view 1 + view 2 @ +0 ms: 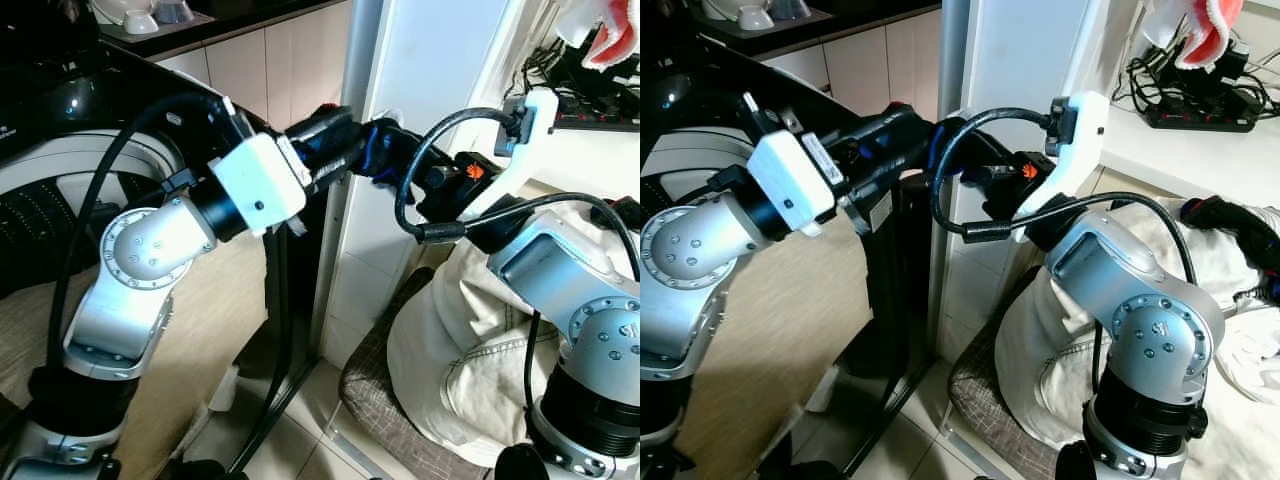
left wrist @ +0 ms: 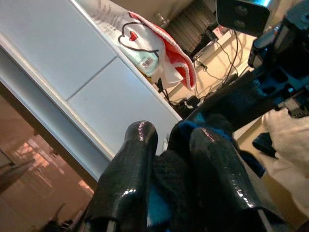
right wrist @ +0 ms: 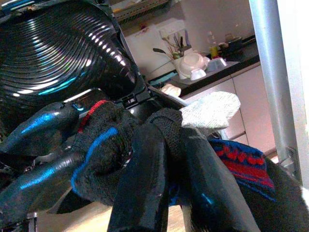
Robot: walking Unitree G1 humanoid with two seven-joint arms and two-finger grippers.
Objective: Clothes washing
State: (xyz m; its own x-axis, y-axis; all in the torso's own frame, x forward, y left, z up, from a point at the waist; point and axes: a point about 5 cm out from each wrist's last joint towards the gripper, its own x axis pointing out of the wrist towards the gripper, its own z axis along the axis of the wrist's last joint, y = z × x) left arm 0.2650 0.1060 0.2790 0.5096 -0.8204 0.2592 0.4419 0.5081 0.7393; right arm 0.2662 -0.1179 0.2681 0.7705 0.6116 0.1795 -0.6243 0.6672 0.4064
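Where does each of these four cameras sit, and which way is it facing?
Left eye view: on the head, looking forward and down; both silver arms meet at a dark knitted garment beside the washing machine.
Right eye view: same head, same scene; laundry pile below.
Left wrist view: along the left gripper, shut on the garment.
Right wrist view: along the right gripper, shut on it too, facing the machine's door.
Both wrist views share the garment.

The washing machine [image 1: 60, 200] stands on the left, a pillar [image 1: 350, 150] to its right. Right of the pillar, a pile of clothes [image 1: 460, 350] lies on a grey chair. A power strip [image 1: 1200, 118] sits on the desk [image 1: 1200, 155] behind.
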